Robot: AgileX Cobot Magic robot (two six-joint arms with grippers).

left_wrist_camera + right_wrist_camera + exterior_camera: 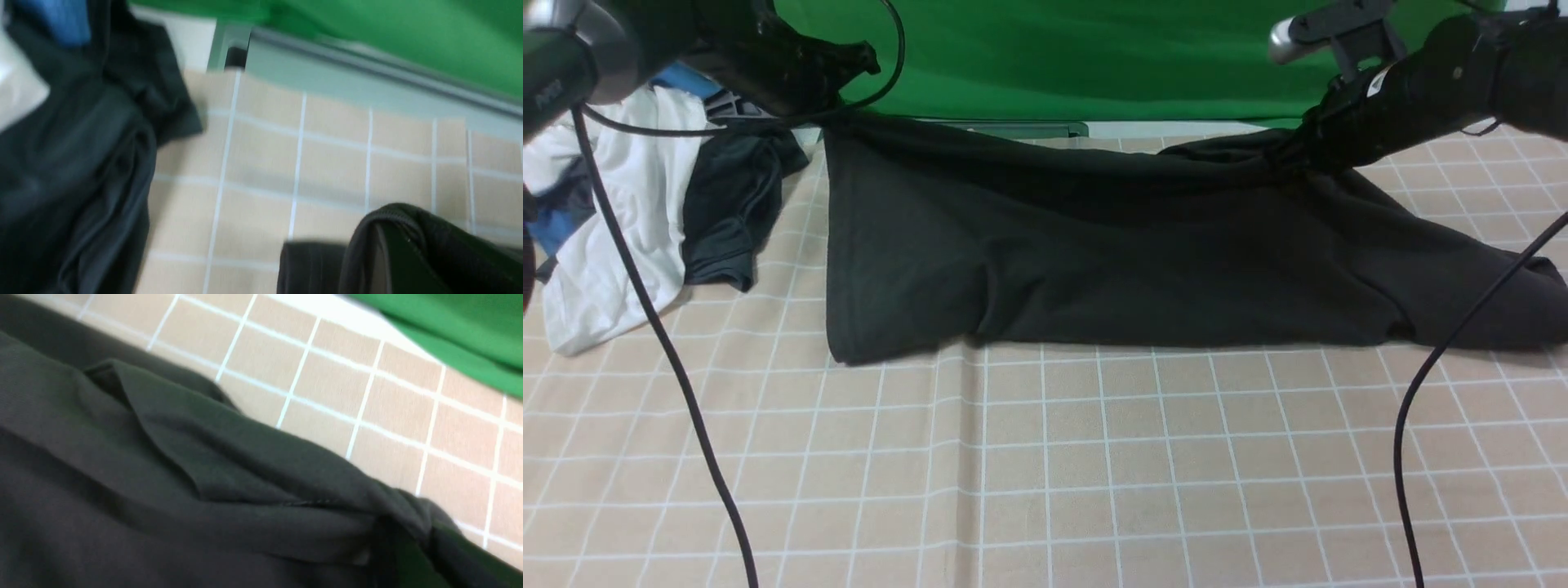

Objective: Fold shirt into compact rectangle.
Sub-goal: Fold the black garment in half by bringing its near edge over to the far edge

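ROBOT FINISHES SHIRT'S FIRST FOLD: Both arms hold the large black short-sleeved cotton T-shirt by its far edge above the beige, white-gridded tablecloth. The shirt's near hem rests on the cloth at mid-table. The left gripper is clamped on the shirt's left corner. The right gripper is pinched shut on a bunched corner at the right, though blur in the wrist views makes the exact hold hard to read. The fold appears nearly done. To do it well, the two arms should likely lay the edge down at the far side together and level, then let go. That would keep the edge taut so the sagging middle lays flat, with the left corner steered clear of the heap of white, blue and dark clothes just beside it.
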